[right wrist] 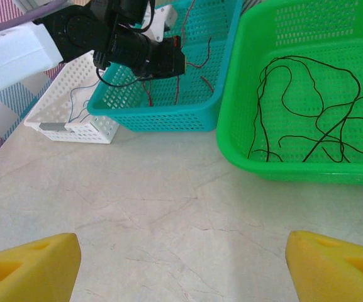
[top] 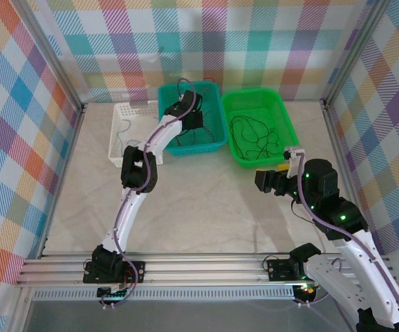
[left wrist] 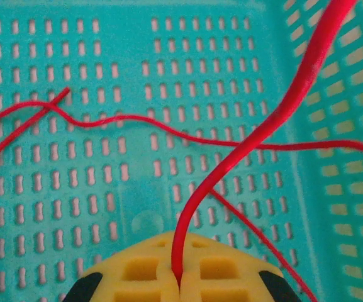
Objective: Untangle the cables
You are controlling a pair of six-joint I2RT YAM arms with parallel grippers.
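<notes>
Left wrist view: the left gripper [left wrist: 178, 280] is clamped on a red cable [left wrist: 272, 113], which rises toward 1 o'clock over the teal basket [left wrist: 106, 63] floor. Right wrist view: the right gripper [right wrist: 181, 264] stands wide over the table [right wrist: 168, 201], with black cables [right wrist: 307, 107] in the green basket [right wrist: 231, 94] at 1 o'clock.

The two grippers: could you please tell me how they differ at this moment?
The left gripper is shut on a red cable over the teal basket; the right gripper stands open and empty over the table, short of the green basket. Both have yellow pads.
</notes>
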